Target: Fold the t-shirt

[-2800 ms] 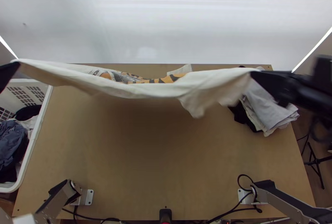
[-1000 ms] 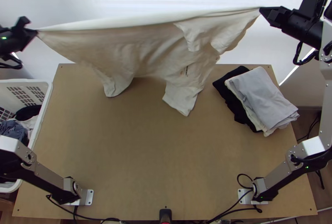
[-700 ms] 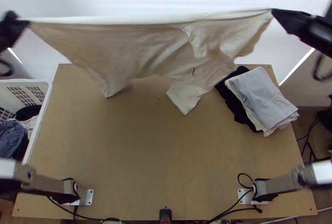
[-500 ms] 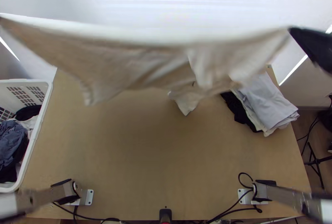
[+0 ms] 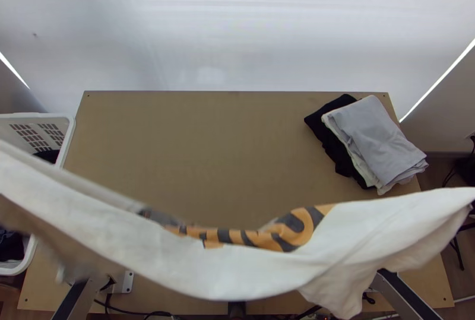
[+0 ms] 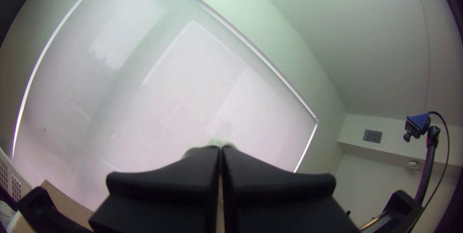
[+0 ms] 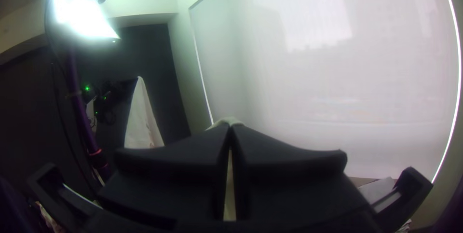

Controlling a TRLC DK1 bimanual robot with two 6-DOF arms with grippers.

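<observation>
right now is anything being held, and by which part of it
The shirt, by its edge: the left gripper pinches one end of the sagging span, the right gripper the other. Hem or shoulders, I can't tell.

the off-white t-shirt (image 5: 249,269) has an orange-and-black striped print, and the table (image 5: 196,154) is light brown.

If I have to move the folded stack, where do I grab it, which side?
I'd take the folded stack by its near right corner, coming in low from the right with one finger beneath. The light layers gather there and seem to jut past the table's edge, leaving room underneath; at the left, the black garment sticks out alone.
</observation>
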